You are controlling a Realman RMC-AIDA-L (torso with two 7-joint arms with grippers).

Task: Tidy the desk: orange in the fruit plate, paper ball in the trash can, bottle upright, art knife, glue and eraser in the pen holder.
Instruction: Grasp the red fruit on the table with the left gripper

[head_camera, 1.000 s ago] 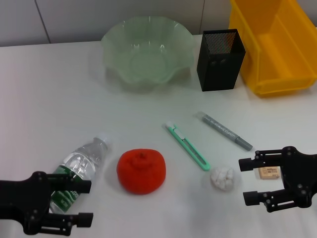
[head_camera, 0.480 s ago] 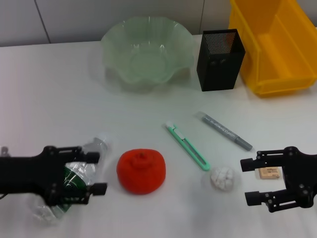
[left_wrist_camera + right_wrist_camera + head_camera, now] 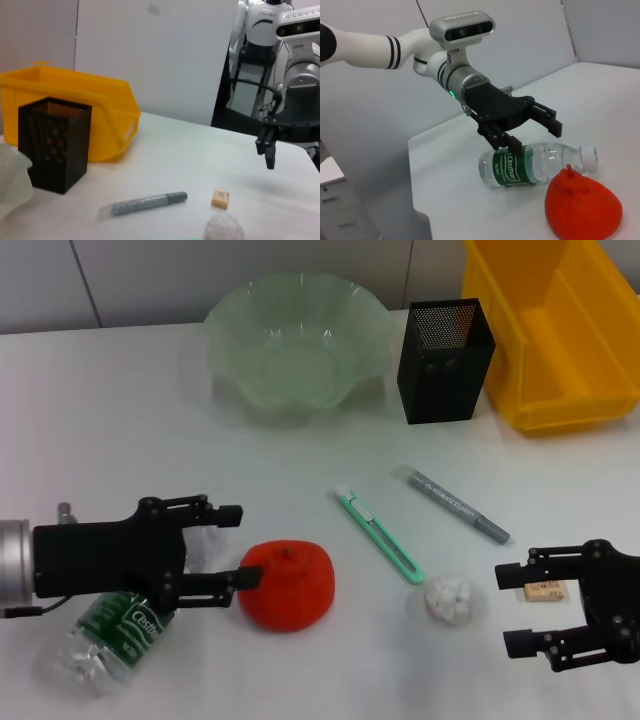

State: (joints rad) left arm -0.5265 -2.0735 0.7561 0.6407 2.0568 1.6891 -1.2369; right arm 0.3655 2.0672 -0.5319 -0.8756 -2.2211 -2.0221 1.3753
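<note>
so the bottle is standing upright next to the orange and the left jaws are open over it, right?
Not quite: the bottle is lying on its side beside the orange, not upright. The right wrist view shows this best, cap toward the orange. The left gripper is indeed open above it.

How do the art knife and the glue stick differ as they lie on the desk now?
The art knife is green with a white tip; the glue stick is grey with a darker cap. The knife lies nearer the orange, the glue nearer the eraser. Both lie flat, roughly parallel, outside the pen holder, untouched by either gripper.
</note>
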